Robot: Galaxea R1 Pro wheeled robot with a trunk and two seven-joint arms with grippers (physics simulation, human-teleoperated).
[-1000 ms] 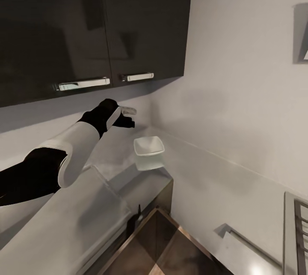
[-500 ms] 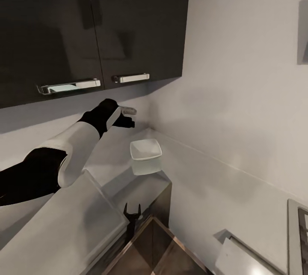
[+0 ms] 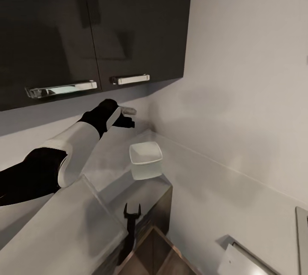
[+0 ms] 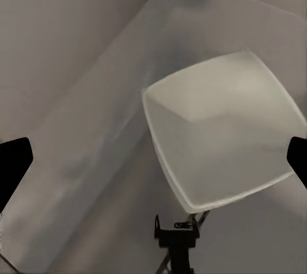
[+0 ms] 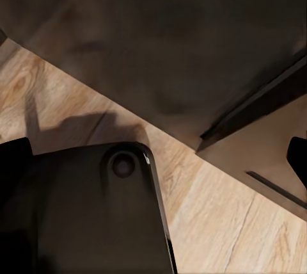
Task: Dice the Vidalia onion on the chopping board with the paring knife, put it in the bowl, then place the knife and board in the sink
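Closest in, low in the head view, the right gripper [image 3: 132, 211] hangs just off the front edge of the worktop [image 3: 55, 228], its two dark fingers pointing up and spread apart with nothing between them. In its own wrist view the two fingertips sit at opposite edges of the picture, and beyond them lie a wooden floor [image 5: 211, 216], a dark rounded part of the robot's base [image 5: 83, 216] and the dark front of a lower cabinet [image 5: 166, 37].

The grey worktop runs away from there toward the corner of the room. The left arm [image 3: 72, 146], white with black joints, stretches out above it from the left side. The left gripper [image 3: 127, 116] is held in the air near the back wall, above and slightly behind the bowl [image 3: 146, 153]. From the head view I cannot tell how its fingers stand, but in the left wrist view the dark fingertips [image 4: 14, 162] show at the two far edges, so the gripper is wide apart and holds nothing.

The bowl, white and squarish with rounded corners, sits upright on the worktop near its end, close to where the side wall [image 3: 248, 95] meets it. It looks empty, and its pale reflection shows on the glossy surface below it. In the left wrist view the bowl [image 4: 224, 133] lies between the two fingertips, well below them, with the right gripper [image 4: 176, 230] seen small beyond its rim.

Farthest back, two dark glossy wall cupboards [image 3: 85, 26] hang above the worktop, each with a chrome bar handle [image 3: 130, 79] along its lower edge.
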